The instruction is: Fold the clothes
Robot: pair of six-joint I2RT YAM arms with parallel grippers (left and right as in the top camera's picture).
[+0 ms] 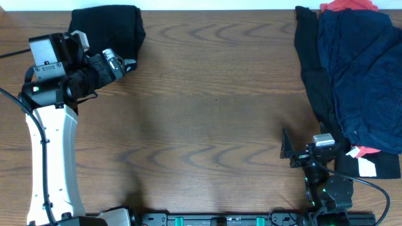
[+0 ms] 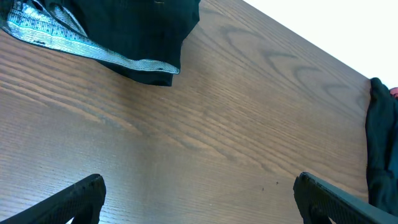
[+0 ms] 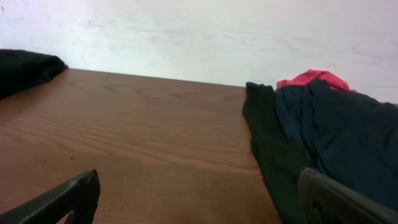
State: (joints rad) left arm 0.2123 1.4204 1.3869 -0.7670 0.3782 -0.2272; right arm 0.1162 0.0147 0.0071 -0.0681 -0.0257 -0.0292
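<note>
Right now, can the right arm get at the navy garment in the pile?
Probably yes. The navy garment lies uncovered on top, close to the right arm, whose jaws stand open.

No legible text (garment tag (image 1: 367,167) too small)

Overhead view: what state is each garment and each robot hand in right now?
black shorts: folded into a bundle
navy garment: unfolded, crumpled atop the pile
black garment: unfolded, partly under the navy one
red garment: mostly hidden, state unclear
left gripper: jaws open, empty
right gripper: jaws open, empty
</note>
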